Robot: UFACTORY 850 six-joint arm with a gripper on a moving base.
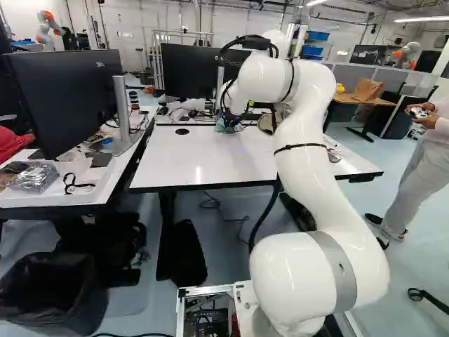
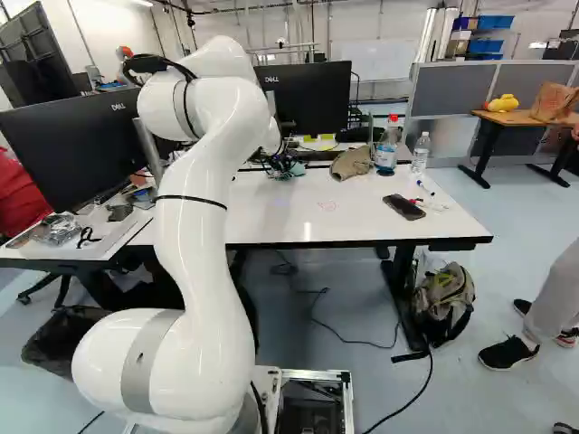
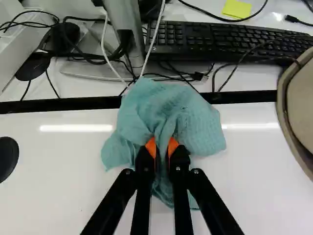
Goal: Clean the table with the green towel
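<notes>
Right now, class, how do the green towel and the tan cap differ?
The towel is pinched in the hand; the cap lies ungripped. The towel is blue-green and crumpled; the cap is tan and has a curved shape. Both are near the white table's far edge.

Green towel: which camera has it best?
Wrist view. The green towel is large and mid-picture, folds readable, a bunch of it pinched in the claw. Left base view: just a small teal patch at the far end of the arm. Right base view: also a small patch, too small to judge the grip.
</notes>
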